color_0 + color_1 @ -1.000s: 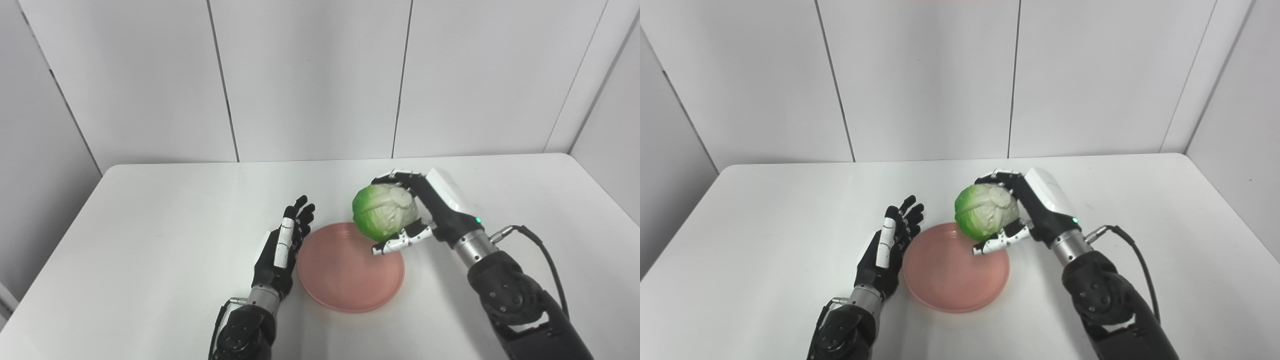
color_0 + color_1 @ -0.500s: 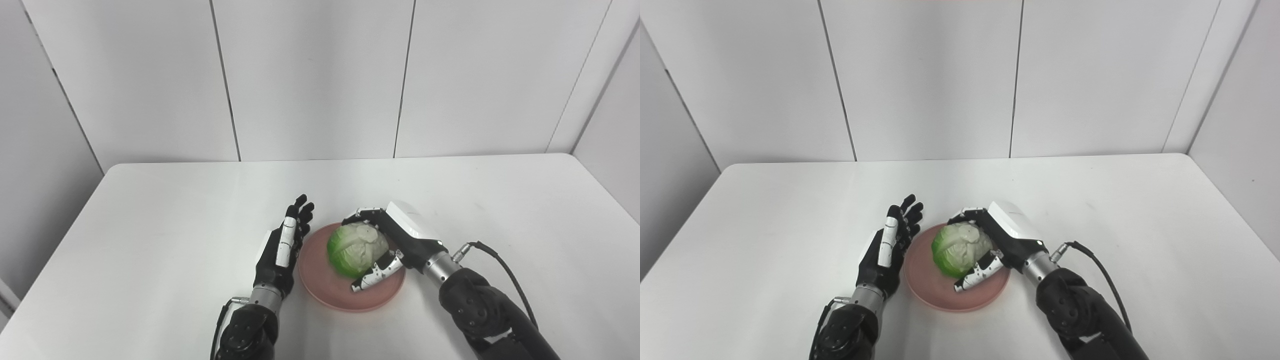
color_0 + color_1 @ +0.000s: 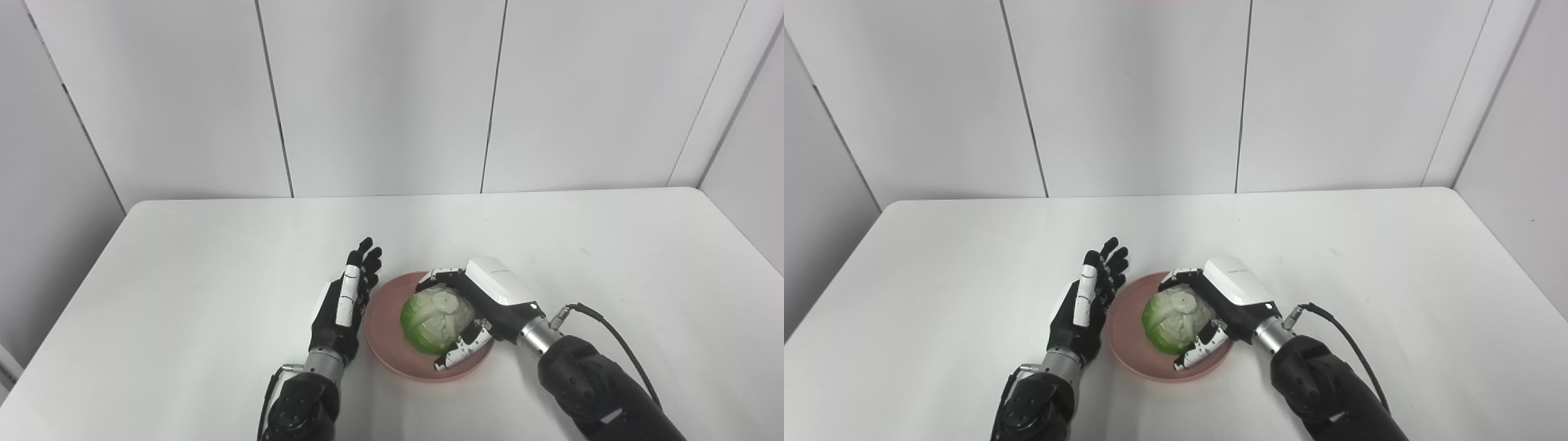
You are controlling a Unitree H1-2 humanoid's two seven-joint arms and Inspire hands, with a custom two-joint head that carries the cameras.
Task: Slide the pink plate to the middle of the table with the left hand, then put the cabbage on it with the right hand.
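The pink plate (image 3: 392,346) lies on the white table near its front middle. The green and white cabbage (image 3: 433,317) sits low on the plate. My right hand (image 3: 484,303) is shut on the cabbage, fingers over its far side and thumb under its near side. My left hand (image 3: 346,303) is open, standing on edge just left of the plate's rim, holding nothing. Both also show in the right eye view: plate (image 3: 1130,343), cabbage (image 3: 1173,318).
The white table (image 3: 184,275) reaches to grey wall panels behind. A black cable (image 3: 618,349) loops off my right wrist.
My right hand brought the cabbage from above the plate's far right rim down and left onto the plate. My left hand has barely moved.
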